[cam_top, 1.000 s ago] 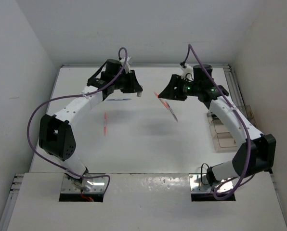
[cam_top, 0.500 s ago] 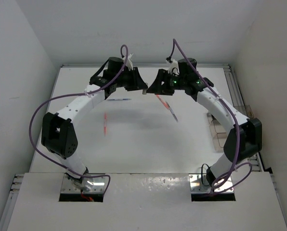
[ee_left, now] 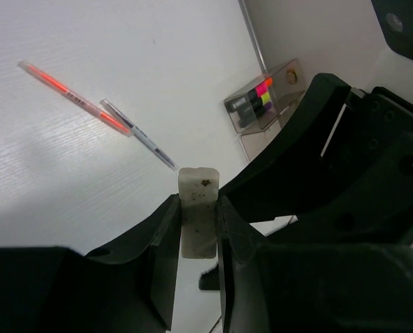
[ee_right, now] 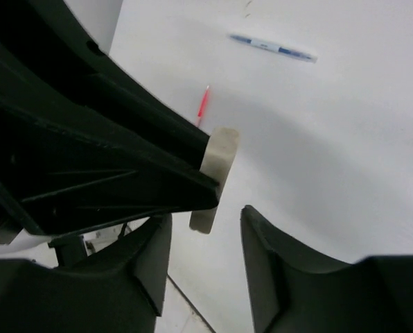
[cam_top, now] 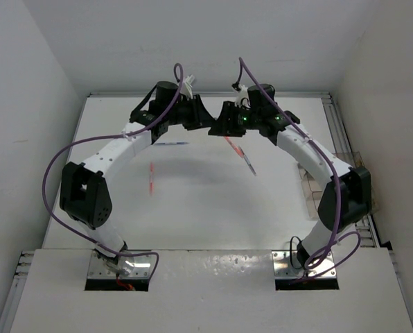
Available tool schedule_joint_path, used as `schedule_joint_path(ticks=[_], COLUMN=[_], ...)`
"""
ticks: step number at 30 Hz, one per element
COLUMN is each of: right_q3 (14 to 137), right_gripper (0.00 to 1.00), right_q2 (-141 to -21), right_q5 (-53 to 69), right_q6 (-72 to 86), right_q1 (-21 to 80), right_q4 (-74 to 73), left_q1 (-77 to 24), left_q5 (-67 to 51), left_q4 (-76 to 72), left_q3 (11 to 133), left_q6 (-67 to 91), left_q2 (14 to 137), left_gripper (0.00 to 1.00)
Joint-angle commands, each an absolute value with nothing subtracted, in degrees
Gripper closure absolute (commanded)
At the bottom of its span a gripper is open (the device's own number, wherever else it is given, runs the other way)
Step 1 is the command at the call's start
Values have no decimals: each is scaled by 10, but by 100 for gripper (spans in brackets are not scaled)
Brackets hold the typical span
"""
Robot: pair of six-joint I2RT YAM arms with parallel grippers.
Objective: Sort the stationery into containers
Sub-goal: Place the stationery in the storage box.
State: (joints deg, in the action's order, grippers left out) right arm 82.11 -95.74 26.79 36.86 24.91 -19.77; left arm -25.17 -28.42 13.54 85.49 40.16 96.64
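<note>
Bright diffuse light, soft shadows, right fingers blurred.

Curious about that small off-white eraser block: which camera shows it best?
Left wrist: the small off-white eraser block sits face-on in the left end effector. Right wrist shows it edge-on, partly hidden; from above it is barely visible.

We have the eraser (ee_left: 197, 211) between the fingers of the left gripper (cam_top: 208, 127), above the far middle of the table (cam_top: 206, 215). The right gripper (cam_top: 217, 129) sits just right of it. Two pens (ee_left: 71, 97) lie nearer the bases, ends touching. Highlighters (ee_left: 257, 97) sit in a box (ee_left: 281, 78) at the right edge.
</note>
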Motion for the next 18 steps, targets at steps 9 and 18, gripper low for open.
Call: schedule_joint_path(ticks=[9, 18], right_q3=[825, 736], right_gripper=[89, 100], right_q2=[-934, -813], right_q5=[199, 237], right_q6=[331, 202], right_q1=[250, 197], right_q4=[-158, -228], left_q1=[-250, -203], left_q5=[-348, -269], left_q4=[76, 136], left_q3=[817, 822], left_q6=[454, 347], left_q2=[923, 894], left_gripper=[91, 0])
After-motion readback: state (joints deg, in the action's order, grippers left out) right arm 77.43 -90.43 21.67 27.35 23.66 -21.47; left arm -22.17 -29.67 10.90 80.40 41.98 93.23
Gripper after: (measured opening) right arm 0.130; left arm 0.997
